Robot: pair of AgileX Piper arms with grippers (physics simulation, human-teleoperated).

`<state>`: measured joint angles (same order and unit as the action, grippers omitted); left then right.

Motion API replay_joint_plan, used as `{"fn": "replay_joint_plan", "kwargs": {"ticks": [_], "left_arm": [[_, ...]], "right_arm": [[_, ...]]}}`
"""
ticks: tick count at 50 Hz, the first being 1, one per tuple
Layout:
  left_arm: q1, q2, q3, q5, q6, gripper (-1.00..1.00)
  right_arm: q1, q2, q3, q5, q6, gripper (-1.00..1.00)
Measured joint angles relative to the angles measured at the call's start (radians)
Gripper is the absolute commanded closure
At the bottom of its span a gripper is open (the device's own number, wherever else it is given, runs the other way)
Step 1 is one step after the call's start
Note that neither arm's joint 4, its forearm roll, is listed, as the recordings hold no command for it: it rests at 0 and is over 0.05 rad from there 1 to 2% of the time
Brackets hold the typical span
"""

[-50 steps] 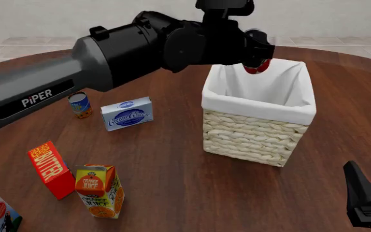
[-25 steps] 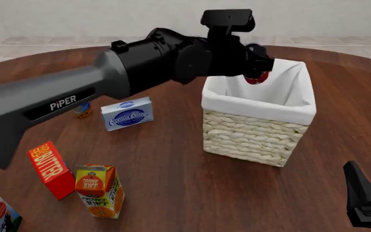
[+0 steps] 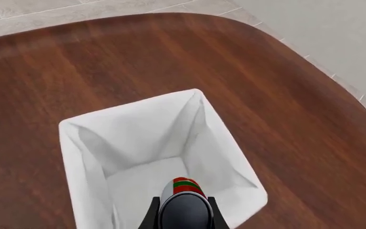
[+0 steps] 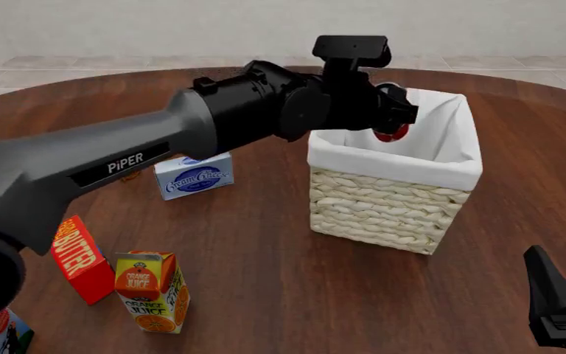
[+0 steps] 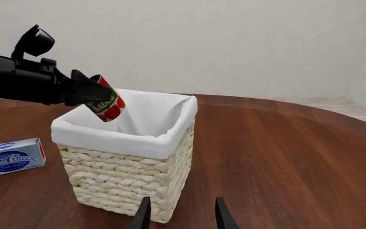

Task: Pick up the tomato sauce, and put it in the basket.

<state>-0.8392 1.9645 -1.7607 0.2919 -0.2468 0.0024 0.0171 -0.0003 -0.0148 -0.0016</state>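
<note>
The left gripper [image 5: 97, 95] is clamped on the tomato sauce [image 5: 106, 104], a small can with a red and green label whose smooth grey metal end faces the left wrist camera between the two dark fingers. It hangs tilted in the air above the open mouth of the basket [image 4: 391, 206], over the middle of the opening as the front camera sees it, apart from the cloth below it. The basket is a squarish box of thick, braided, straw-coloured weave, with a smooth white cloth lining folded over its rim and falling in soft creases down to a pale floor inside. From the left wrist view the whole opening lies under the can, with white walls on all four sides. The left arm [image 4: 135, 158] is a glossy grey and black tube marked PIPER, reaching in a long slant across the table [image 4: 263, 280] to the basket's rim. The table is round, of polished dark red-brown wood, with bare wood all around the basket. Left of the basket, under the arm, lies a blue and white cream cheese box [image 4: 197, 177]; nearer the camera stand a red butter carton [image 4: 82, 258] and an orange juice carton [image 4: 151, 291]. The right gripper [image 5: 181, 214] rests low at the near right, well apart from the basket, its thin dark fingers parted with a gap between them.
</note>
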Motion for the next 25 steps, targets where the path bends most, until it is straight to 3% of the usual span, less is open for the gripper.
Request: {"fn": "replay_joint_plan", "kwargs": {"ticks": [25], "left_arm": [[0.002, 0.053, -0.024, 0.011, -0.008, 1.00]], "right_arm": [[0.000, 0.000, 0.000, 0.000, 0.000, -1.00]]}}
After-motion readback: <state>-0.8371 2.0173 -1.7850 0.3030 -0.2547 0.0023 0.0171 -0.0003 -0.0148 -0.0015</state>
